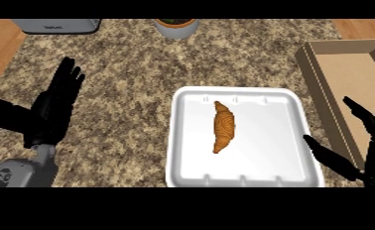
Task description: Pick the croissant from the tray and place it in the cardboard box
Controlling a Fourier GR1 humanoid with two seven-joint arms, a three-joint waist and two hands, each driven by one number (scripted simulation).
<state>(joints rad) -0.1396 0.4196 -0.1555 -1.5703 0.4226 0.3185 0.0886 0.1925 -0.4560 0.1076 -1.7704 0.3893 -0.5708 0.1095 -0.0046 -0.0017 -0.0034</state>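
- Head view: the croissant (224,127) lies untouched in the middle of the tray (275,140), centre frame, so the pick looks not yet begun.
- The right robot hand (331,156), lower right, is open beside the tray's edge. Next it likely needs to reach left and close on the croissant.
- The left robot hand (58,100) rests open at left.
- The box (344,75) sits at the right edge on a speckled stone tabletop (124,60). A pot (176,27) and a grey appliance (55,25) stand along the top.

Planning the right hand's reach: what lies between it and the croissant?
In the head view, only the bare floor and right rim of the white tray lie between the right hand and the croissant.
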